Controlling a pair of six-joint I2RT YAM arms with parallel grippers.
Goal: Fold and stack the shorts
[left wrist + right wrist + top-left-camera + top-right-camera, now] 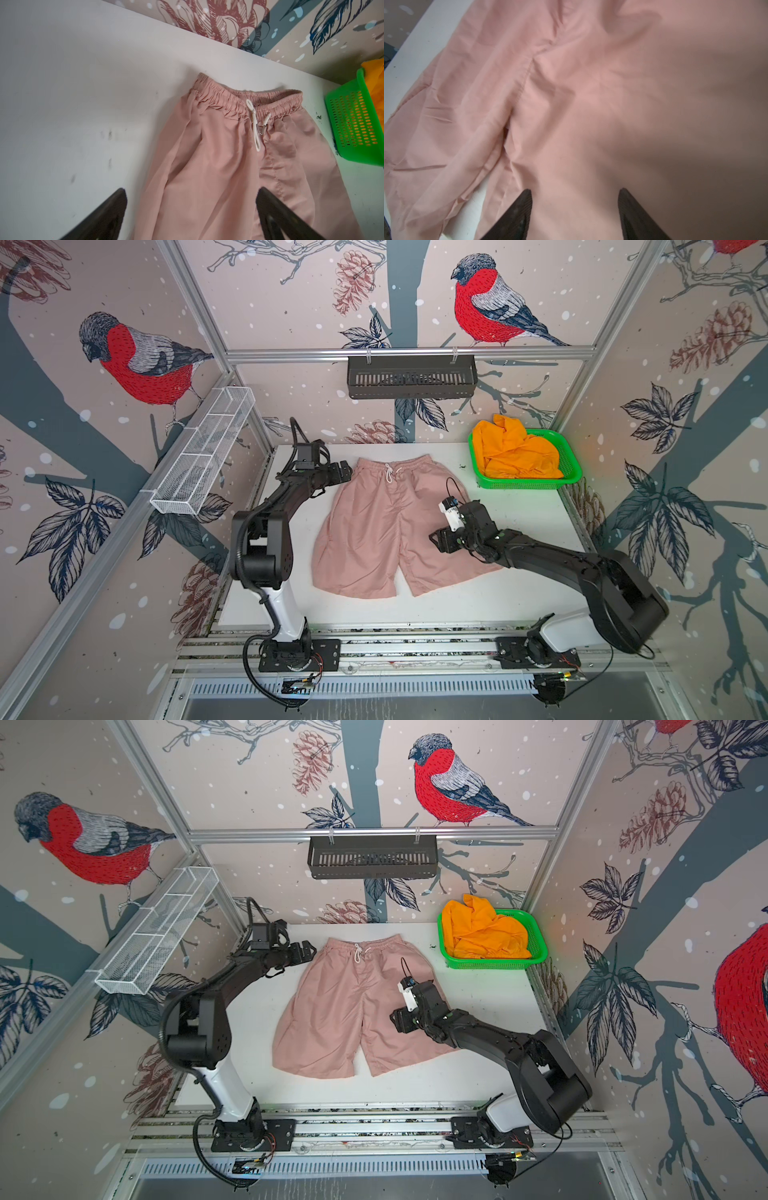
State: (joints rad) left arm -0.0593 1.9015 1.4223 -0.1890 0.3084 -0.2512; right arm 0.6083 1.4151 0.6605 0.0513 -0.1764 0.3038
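Note:
The pale pink shorts point(374, 531) point(336, 1011) lie spread flat on the white table, waistband and white drawstring at the far side, legs toward the front. The orange shorts point(515, 454) point(482, 934) sit crumpled in the green basket. My left gripper point(345, 470) point(305, 952) hangs open at the left end of the waistband; its wrist view shows pink cloth point(228, 166) lying loose beneath the spread jaws point(192, 190). My right gripper point(434, 539) point(395, 1019) is open above the right leg, with smooth pink cloth point(591, 104) below its jaws point(574, 190).
The green mesh basket point(569, 472) point(540, 952) point(353, 124) stands at the table's back right corner. A white wire shelf point(203, 456) juts from the left wall and a black slotted basket point(411, 377) hangs on the back rail. Bare white table point(519, 522) lies right of the shorts.

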